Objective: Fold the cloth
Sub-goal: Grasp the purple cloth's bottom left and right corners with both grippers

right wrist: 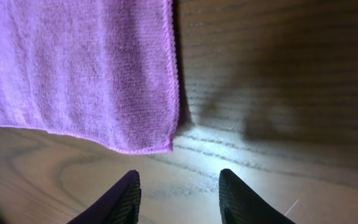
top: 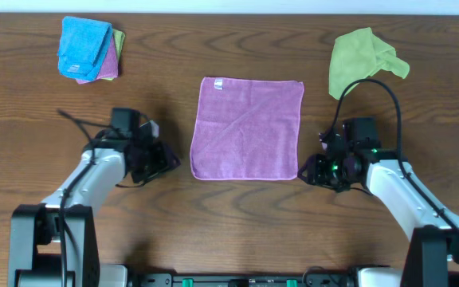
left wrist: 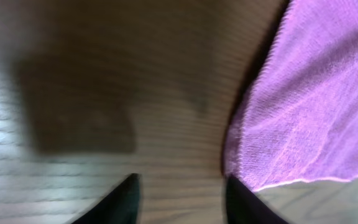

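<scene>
The purple cloth (top: 248,129) lies flat and spread out in the middle of the table, its small white tag (top: 218,84) at the far edge. My left gripper (top: 168,160) is open and empty, low over the wood just left of the cloth's near-left corner (left wrist: 247,177). My right gripper (top: 307,171) is open and empty, just right of the near-right corner (right wrist: 157,143). Neither touches the cloth. In the left wrist view the fingers (left wrist: 180,199) frame bare wood; in the right wrist view the fingers (right wrist: 179,196) do too.
A lime-green cloth (top: 362,57) lies crumpled at the far right. A folded blue cloth (top: 84,46) sits on a small stack of other folded cloths at the far left. The table is dark wood (top: 245,215).
</scene>
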`<control>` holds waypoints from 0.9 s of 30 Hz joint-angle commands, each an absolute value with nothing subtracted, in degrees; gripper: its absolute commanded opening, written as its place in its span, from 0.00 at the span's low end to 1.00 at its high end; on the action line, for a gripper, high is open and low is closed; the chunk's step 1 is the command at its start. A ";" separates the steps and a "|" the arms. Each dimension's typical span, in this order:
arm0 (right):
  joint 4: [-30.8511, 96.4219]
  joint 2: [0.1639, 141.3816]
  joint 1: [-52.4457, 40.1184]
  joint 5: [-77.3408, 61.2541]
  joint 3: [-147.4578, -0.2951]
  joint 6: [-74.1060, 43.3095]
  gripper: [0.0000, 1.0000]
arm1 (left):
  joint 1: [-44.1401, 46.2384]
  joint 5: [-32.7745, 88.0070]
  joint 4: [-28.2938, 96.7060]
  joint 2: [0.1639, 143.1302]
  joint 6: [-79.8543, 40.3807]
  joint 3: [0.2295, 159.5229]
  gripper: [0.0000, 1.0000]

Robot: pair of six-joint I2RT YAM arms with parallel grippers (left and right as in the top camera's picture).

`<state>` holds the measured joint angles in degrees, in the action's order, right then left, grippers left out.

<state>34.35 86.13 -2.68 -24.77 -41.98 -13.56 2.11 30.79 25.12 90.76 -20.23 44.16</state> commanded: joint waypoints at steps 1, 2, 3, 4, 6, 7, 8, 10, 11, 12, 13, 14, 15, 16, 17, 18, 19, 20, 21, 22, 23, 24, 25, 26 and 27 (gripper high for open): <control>33.54 88.16 -1.63 -29.82 -41.89 -11.51 0.42 | 0.12 37.69 24.34 91.50 -19.09 42.41 0.56; 33.06 89.21 -1.63 -30.11 -41.89 -11.51 0.42 | 0.12 39.00 23.11 91.64 -19.20 41.85 0.58; 32.64 90.11 -1.63 -30.35 -41.89 -11.53 0.41 | 0.27 39.77 21.85 91.85 -19.75 41.39 0.59; 32.36 90.91 -1.63 -30.70 -41.89 -11.53 0.41 | 0.45 40.64 20.56 92.12 -20.64 40.97 0.61; 31.64 92.97 -1.56 -32.47 -41.89 -11.53 0.40 | 0.54 42.74 17.87 93.03 -22.72 40.16 0.63; 31.40 93.80 -1.56 -33.10 -41.89 -11.53 0.39 | 0.54 43.42 17.02 93.54 -23.18 39.92 0.62; 31.00 94.76 -1.56 -33.39 -41.89 -11.55 0.38 | 0.54 43.62 16.32 94.35 -23.33 39.79 0.63; 30.22 96.44 -1.56 -33.50 -41.89 -11.81 0.36 | 0.56 45.04 15.33 95.96 -23.42 39.79 0.62; 29.87 96.95 -1.56 -33.61 -41.89 -12.03 0.36 | 0.56 46.59 14.39 96.84 -23.46 39.79 0.62; 29.34 97.47 -1.56 -33.95 -41.89 -12.21 0.36 | 0.58 47.83 13.41 97.71 -24.16 39.79 0.62; 28.97 97.69 -1.56 -34.13 -41.89 -12.36 0.36 | 0.58 48.42 12.64 98.50 -24.80 39.79 0.62; 28.47 97.86 -1.56 -34.11 -41.89 -12.73 0.36 | 0.62 49.17 11.70 99.39 -25.52 39.79 0.62; 27.99 97.86 -1.56 -34.13 -41.89 -12.86 0.36 | 0.71 49.65 10.90 100.22 -25.87 39.79 0.62; 27.51 97.86 -1.56 -34.11 -41.89 -12.97 0.37 | 0.84 50.06 10.20 101.03 -25.87 39.79 0.61; 27.07 97.86 -1.56 -34.11 -41.89 -13.45 0.38 | 0.91 50.74 9.76 101.73 -25.87 39.79 0.61; 26.57 97.86 -1.56 -34.04 -41.89 -13.93 0.38 | 1.02 51.09 9.58 102.41 -25.87 39.79 0.61; 26.06 97.86 -1.56 -33.74 -41.89 -14.24 0.38 | 1.21 51.09 9.61 103.07 -25.76 39.79 0.61; 25.56 97.86 -1.56 -33.12 -41.89 -14.85 0.38 | 1.32 51.16 9.58 103.59 -25.78 39.79 0.61; 25.08 97.86 -1.56 -32.95 -41.89 -15.05 0.39 | 1.56 51.57 9.58 103.98 -25.78 39.79 0.61; 24.60 97.86 -1.56 -32.97 -41.89 -15.29 0.38 | 1.85 51.99 9.58 104.27 -25.78 39.79 0.61; 24.23 97.86 -1.56 -32.99 -41.89 -15.75 0.39 | 2.17 52.64 9.58 104.47 -25.78 39.79 0.61; 23.97 97.86 -1.56 -32.99 -41.89 -15.88 0.39 | 2.52 52.64 9.61 104.53 -25.78 39.79 0.61; 23.90 97.86 -1.56 -32.97 -41.89 -15.88 0.39 | 2.98 52.60 9.61 104.53 -25.76 39.79 0.60; 23.92 97.89 -1.56 -33.01 -41.89 -15.90 0.39 | 3.33 52.60 9.56 104.51 -25.78 39.81 0.58; 23.99 97.89 -1.58 -33.01 -41.89 -16.19 0.39 | 3.73 52.62 9.56 104.51 -25.78 39.81 0.56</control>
<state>24.16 96.64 -2.11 -36.51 -42.22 -15.03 2.50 56.18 8.88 102.15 -25.71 40.95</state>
